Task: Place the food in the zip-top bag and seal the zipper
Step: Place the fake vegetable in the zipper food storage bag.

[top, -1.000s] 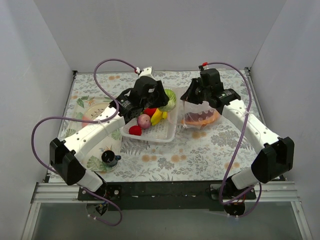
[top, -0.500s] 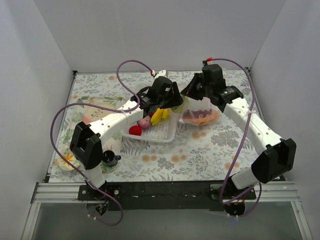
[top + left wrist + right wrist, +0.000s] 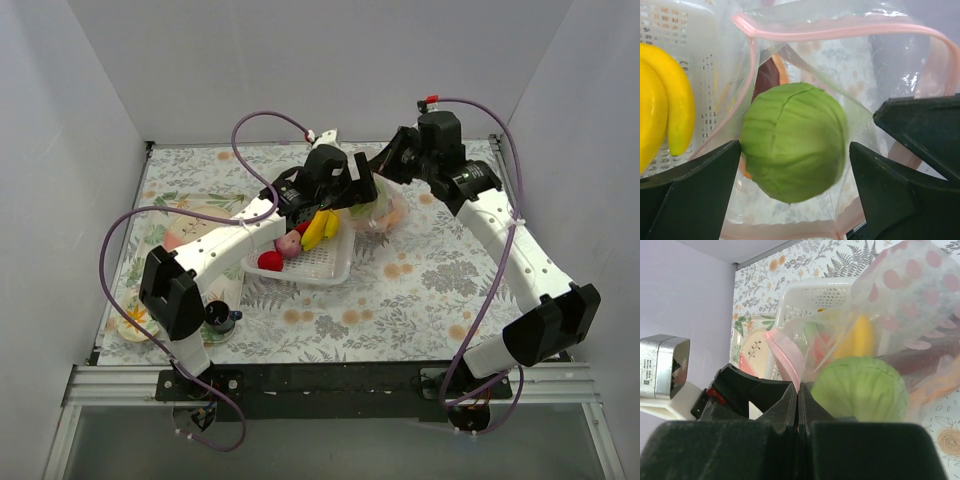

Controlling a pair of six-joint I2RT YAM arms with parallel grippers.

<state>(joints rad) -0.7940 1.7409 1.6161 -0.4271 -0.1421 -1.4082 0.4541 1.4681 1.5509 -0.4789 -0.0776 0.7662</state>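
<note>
The white basket [image 3: 300, 276] sits on the floral table [image 3: 420, 290]. It holds a small red tomato [image 3: 268, 261] at its near end, then the purple onion [image 3: 289, 243], then the banana bunch [image 3: 318, 232] leaning toward the far rim. Just past the bananas, my left gripper [image 3: 345, 190] has its jaws spread wide around the cabbage [image 3: 792, 142], one dark finger [image 3: 700, 185] on each side of it. I have just released the cabbage into the zip-top bag [image 3: 385, 212], which lies just beside the basket's far right corner. From my left wrist, the pink zipper [image 3: 840, 31] loops open above and around the cabbage, and something orange and something dark red show through the film behind it; I cannot tell what they are. Farthest out, my right gripper [image 3: 798, 390] has its fingers pressed together on the zipper edge, pinching the mouth up off the table.
</note>
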